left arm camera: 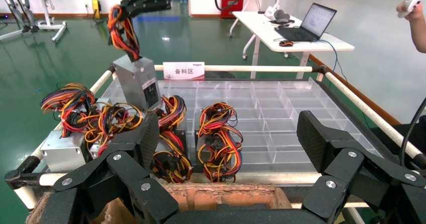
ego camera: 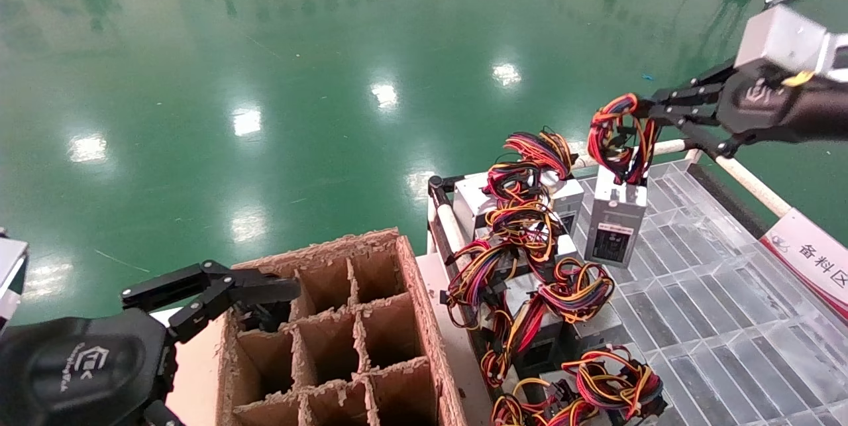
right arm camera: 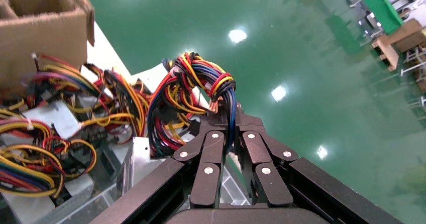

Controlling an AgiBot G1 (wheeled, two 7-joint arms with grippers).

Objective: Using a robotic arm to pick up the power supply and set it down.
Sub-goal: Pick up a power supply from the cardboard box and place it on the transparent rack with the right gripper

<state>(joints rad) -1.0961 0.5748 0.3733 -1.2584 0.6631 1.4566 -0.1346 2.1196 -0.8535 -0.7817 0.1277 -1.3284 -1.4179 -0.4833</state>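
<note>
The power supply, a silver-grey box with a dark label, hangs tilted above the clear tray. It hangs from its looped red, yellow and black wire bundle. My right gripper on the black robotic arm is shut on that bundle. The right wrist view shows the wires pinched in this gripper, with the metal box below. In the left wrist view the box dangles at the far left of the tray. My left gripper stays open and holds nothing at a corner of the cardboard box.
Several more power supplies with tangled wires crowd the tray's left side. A brown cardboard box with grid dividers stands left of the tray. White rails edge the tray, with a red-and-white sign on the right. Green floor lies beyond.
</note>
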